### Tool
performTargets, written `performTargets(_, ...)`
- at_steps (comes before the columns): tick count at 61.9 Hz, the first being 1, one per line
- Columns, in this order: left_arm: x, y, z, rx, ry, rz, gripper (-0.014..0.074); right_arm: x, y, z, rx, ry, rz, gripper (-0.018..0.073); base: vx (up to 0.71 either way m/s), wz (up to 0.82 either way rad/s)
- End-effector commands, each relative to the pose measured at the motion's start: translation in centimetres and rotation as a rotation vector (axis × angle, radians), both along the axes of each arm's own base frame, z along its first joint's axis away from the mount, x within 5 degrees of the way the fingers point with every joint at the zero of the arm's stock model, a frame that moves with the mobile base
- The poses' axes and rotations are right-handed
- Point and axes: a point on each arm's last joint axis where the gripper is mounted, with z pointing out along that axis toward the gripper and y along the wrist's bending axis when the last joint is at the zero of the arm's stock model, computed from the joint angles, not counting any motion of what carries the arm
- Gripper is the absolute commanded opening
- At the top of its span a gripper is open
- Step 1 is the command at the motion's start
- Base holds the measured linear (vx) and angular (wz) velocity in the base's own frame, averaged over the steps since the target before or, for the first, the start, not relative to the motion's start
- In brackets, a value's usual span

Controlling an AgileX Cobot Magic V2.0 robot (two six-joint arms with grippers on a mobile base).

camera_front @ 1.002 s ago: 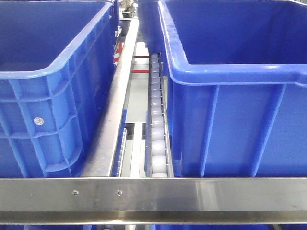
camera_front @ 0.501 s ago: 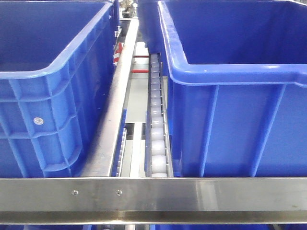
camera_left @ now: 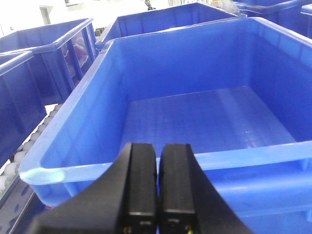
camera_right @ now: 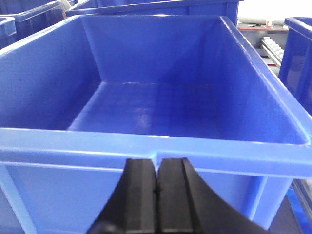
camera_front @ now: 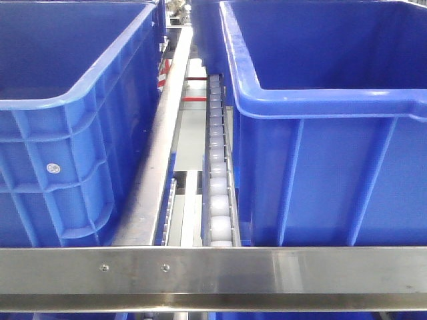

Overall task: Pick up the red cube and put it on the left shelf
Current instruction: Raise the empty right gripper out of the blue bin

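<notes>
The red cube is out of view in every frame. The left shelf (camera_front: 200, 270) fills the front view: a steel front rail, a white roller track (camera_front: 217, 167) and two big blue crates. My left gripper (camera_left: 158, 146) is shut with nothing between its black fingers, just in front of the near rim of an empty blue crate (camera_left: 204, 117). My right gripper (camera_right: 157, 162) is likewise shut and empty, facing the near wall of another empty blue crate (camera_right: 146, 112).
In the front view a left crate (camera_front: 73, 120) and a right crate (camera_front: 327, 133) flank a steel divider rail (camera_front: 163, 127). More blue crates (camera_left: 44, 53) stand to the left and behind in the left wrist view.
</notes>
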Motion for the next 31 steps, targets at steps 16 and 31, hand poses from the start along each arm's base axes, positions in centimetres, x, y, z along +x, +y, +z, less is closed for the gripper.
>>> performTargets(16,0.03,-0.02,0.08,-0.005,-0.069,-0.004,0.0106,-0.37,-0.02,1.74,0.002,-0.132,-0.001,0.0055,0.00,0.00)
performTargets(31,0.03,-0.02,0.08,-0.005,-0.069,-0.004,0.0106,-0.37,-0.02,1.74,0.002,-0.132,-0.001,0.0055,0.00,0.00)
